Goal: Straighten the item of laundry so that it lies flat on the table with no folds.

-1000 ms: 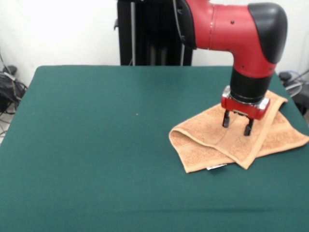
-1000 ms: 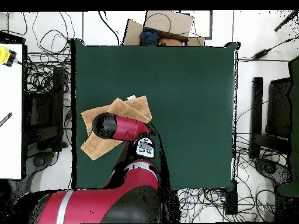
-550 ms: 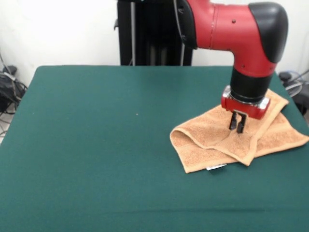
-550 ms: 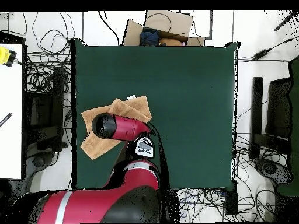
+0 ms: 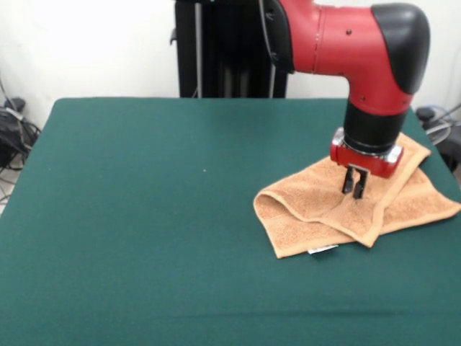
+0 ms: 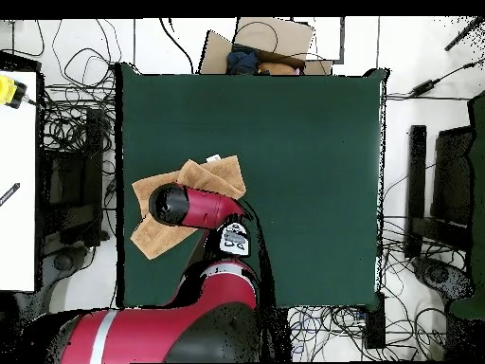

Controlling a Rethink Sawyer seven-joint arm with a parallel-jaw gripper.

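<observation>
Loads of room here: the green table (image 5: pixel 144 216) is bare all across its middle and the side away from me. Only thing in my way is the folded towel (image 5: pixel 317 209) bunched under my gripper (image 5: pixel 355 189), close to the table's edge.

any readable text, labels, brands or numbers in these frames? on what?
None readable.
Small white tag on the towel edge: no print can be made out.
White patch with dark marks on the arm, overhead view: too blurred to read.
Green table: no markings.
</observation>
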